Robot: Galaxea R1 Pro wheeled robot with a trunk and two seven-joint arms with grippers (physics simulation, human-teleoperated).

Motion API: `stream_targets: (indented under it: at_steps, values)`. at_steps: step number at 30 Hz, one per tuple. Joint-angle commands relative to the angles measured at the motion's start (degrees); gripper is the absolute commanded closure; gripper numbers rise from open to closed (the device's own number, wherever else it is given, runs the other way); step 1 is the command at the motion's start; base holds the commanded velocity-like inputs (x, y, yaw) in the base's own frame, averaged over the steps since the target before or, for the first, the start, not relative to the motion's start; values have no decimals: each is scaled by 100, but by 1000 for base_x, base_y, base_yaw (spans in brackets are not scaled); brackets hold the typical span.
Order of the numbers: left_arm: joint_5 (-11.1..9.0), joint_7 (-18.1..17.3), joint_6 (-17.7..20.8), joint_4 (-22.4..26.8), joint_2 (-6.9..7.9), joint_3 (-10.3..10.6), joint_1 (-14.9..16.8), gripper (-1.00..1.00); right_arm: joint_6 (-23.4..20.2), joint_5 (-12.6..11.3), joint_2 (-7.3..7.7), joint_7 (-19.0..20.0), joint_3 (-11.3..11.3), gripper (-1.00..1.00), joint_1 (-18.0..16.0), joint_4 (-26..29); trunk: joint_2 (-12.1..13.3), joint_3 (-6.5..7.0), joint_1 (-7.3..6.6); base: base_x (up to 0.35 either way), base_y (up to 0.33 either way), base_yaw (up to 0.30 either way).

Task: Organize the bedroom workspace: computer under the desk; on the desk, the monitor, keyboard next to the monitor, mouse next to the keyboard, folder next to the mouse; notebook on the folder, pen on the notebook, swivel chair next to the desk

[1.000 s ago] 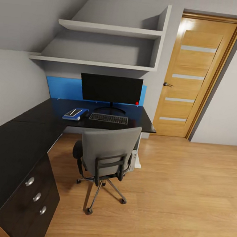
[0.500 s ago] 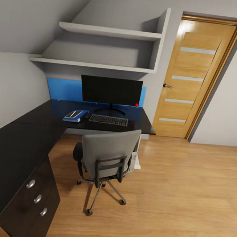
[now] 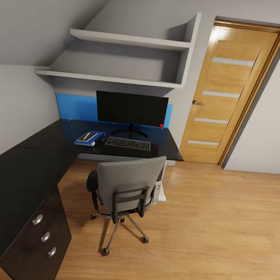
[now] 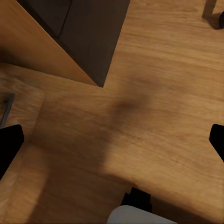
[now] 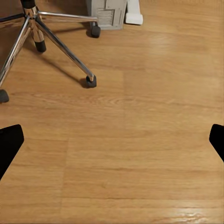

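folder (image 3: 88,137): on bench, left of keyboard, flat, blue
notebook (image 3: 86,135): grey, stacked on folder; thin pale line on it, likely pen, too small to confirm
mouse: dark lump between folder and keyboard perhaps, too small to tell
keyboard (image 3: 128,143): on bench in front of monitor
monitor (image 3: 131,109): upright at back of bench
computer (image 3: 158,189): white, on floor under bench end, partly behind chair; also (image 5: 106,13)
chair (image 3: 124,188): by bench, back toward camera, star base on wood floor; castors at (image 5: 46,35)
bench (image 3: 19,179): L-shaped black top, drawer unit with silver knobs
left tool (image 4: 112,142): spread wide, holding nothing, above floor near drawer unit corner
right tool (image 5: 112,140): spread wide, holding nothing, above floor near chair base
step: judged final, layout looks complete, chair placement left to check
next: judged nudge chair closer if needed, else nothing; no grasp called for
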State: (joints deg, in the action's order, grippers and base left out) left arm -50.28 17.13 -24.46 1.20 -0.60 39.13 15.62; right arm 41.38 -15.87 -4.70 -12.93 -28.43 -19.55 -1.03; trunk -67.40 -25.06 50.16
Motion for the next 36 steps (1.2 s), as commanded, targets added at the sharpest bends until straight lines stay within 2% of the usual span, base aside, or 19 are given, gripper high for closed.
stream_targets:
  at_steps: [1,36]
  values:
    - [-18,37,-6,3,5,50,2,-100,18,-30,-4,-26,-50,-100,-5,-11,38,13,-23,0,0,0]
    - [-70,42,-23,2,19,15,2,-100,18,-30,-5,-26,-49,-100,-5,-11,1402,623,-769,0,0,0]
